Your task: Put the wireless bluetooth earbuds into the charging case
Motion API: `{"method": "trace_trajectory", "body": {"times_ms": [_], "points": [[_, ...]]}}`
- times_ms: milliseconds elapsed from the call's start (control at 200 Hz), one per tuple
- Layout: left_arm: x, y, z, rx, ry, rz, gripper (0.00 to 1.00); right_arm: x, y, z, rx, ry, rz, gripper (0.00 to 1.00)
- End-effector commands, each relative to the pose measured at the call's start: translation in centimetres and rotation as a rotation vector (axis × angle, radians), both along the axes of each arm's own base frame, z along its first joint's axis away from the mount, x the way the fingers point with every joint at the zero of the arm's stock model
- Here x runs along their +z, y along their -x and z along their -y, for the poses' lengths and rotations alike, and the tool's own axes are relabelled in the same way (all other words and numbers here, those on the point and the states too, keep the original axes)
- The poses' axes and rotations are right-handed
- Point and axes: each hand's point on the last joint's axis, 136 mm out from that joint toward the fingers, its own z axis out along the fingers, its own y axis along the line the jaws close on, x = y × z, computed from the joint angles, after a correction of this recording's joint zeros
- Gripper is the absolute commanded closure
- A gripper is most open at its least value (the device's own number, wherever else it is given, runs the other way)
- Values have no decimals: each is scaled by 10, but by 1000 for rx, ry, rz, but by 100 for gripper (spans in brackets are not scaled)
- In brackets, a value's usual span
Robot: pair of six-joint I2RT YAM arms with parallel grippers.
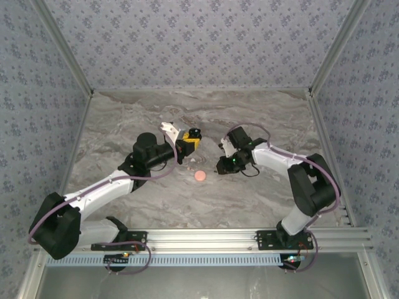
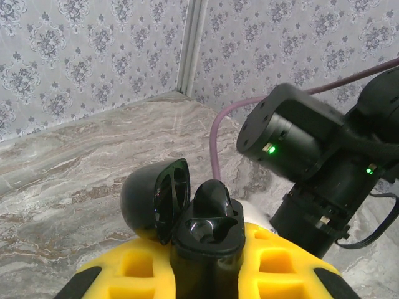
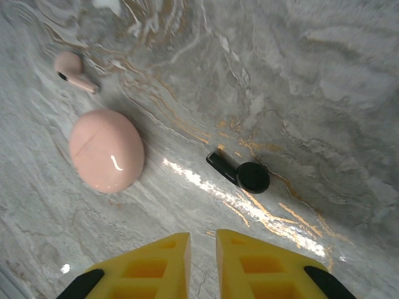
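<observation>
Found left gripper clenched on open black charging case, first earbud seated inside. Noted right gripper nearly closed, empty, above marble table. Spotted second earbud lying just ahead of it, near pink case.

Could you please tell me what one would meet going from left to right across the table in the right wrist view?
pink earbud → pink oval case → black earbud
</observation>
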Motion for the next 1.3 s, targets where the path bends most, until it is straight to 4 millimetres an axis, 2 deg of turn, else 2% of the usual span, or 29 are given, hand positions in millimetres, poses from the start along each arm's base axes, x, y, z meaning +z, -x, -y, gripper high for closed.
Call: {"method": "trace_trajectory", "body": {"times_ms": [0,210,525,905,1164,1294], "points": [[15,6,-1,-20,18,53,85,-1,0,-7,13,-1,-15,81],[16,6,-1,-20,18,55,85,-16,2,-5,28,55,-50,82],[18,6,-1,-19,21,58,86,-26,-12,4,2,153,-31,85],[19,6,-1,-18,21,62,86,-26,-33,11,-2,250,15,86],[19,5,-1,-14,21,62,86,-26,-37,3,18,234,18,85],[20,5,-1,-15,21,64,86,-21,-37,6,10,249,31,85]]}}
